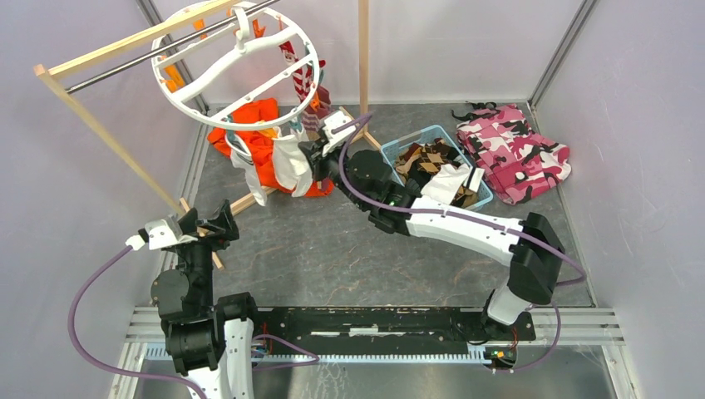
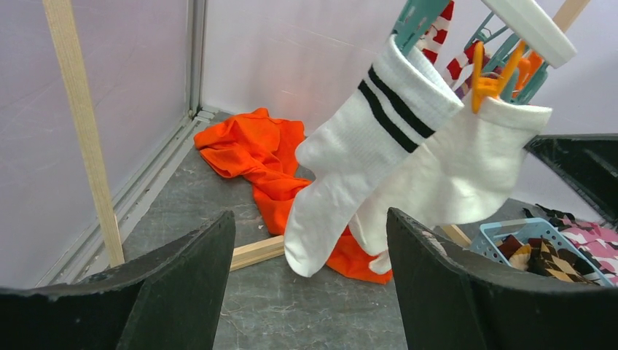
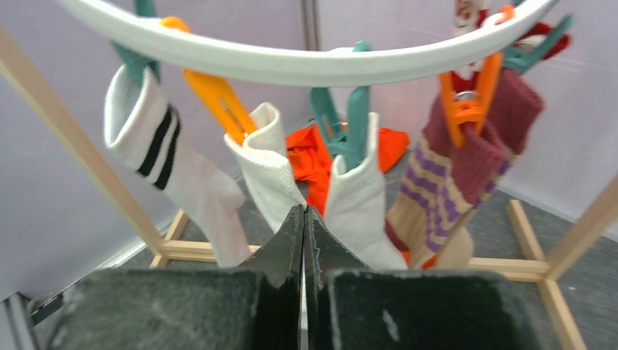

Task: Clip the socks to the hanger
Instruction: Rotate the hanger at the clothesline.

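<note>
The white ring hanger (image 1: 237, 62) hangs from the rack's bar at the back left. Socks hang from its clips: a white sock with black stripes (image 3: 167, 168), two plain white socks (image 3: 270, 175) (image 3: 361, 197), and a maroon, tan and purple sock (image 3: 452, 175). A red-and-white striped sock (image 1: 299, 71) hangs at the far side. My right gripper (image 3: 303, 215) is shut and empty, just below the ring, in front of the two plain white socks. My left gripper (image 2: 310, 215) is open and empty, high over the table, facing the striped white sock (image 2: 364, 146).
The wooden rack (image 1: 108, 125) with its metal bar (image 1: 166, 46) spans the back left. An orange garment (image 1: 258, 125) lies under the hanger. A blue basket (image 1: 397, 150) at the right holds brown argyle socks (image 1: 424, 158). A pink camouflage cloth (image 1: 515, 154) lies beyond it.
</note>
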`<state>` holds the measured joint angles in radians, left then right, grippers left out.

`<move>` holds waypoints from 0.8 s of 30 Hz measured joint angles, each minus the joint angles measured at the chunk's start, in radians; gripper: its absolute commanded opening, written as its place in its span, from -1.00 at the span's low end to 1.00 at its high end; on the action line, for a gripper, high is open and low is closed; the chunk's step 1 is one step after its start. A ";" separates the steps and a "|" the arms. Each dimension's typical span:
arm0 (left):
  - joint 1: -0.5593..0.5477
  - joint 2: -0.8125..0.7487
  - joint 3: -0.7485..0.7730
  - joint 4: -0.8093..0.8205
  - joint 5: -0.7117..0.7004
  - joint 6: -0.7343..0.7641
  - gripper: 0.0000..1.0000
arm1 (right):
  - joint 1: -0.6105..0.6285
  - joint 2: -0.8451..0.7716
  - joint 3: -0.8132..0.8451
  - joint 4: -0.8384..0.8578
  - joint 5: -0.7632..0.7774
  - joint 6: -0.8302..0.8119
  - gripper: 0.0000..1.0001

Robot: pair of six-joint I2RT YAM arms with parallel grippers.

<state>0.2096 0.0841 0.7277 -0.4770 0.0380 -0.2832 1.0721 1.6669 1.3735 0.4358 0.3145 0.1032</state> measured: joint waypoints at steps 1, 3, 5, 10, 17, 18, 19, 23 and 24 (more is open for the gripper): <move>0.000 0.000 0.000 0.000 0.003 0.000 0.61 | -0.008 -0.007 -0.008 -0.006 -0.005 -0.003 -1.00; 0.000 0.000 0.000 0.003 0.015 0.000 0.60 | -0.043 -0.038 -0.018 -0.012 -0.011 -0.008 -1.00; 0.000 0.000 0.000 0.011 0.025 -0.001 0.59 | -0.077 -0.061 -0.026 -0.021 -0.022 -0.013 -1.00; 0.000 0.000 -0.002 0.039 0.056 -0.007 0.58 | -0.169 -0.098 -0.040 -0.048 -0.042 -0.028 -1.00; 0.000 0.021 -0.003 0.084 0.122 -0.010 0.58 | -0.311 -0.096 -0.032 -0.098 -0.085 -0.038 -1.00; 0.000 0.026 -0.003 0.092 0.132 -0.011 0.58 | -0.330 -0.087 -0.018 -0.109 -0.096 -0.037 -1.00; 0.000 0.030 -0.004 0.098 0.143 -0.012 0.58 | -0.350 -0.072 0.003 -0.121 -0.105 -0.037 -1.00; 0.000 0.039 -0.007 0.124 0.177 -0.036 0.58 | -0.415 0.001 0.107 -0.153 -0.146 -0.035 -1.00; 0.000 0.042 -0.008 0.132 0.186 -0.045 0.58 | -0.428 0.018 0.129 -0.155 -0.156 -0.035 -1.00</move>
<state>0.2096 0.1261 0.7200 -0.3447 0.2237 -0.3279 0.6445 1.6848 1.5028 0.2810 0.1589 0.0677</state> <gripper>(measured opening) 0.791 0.004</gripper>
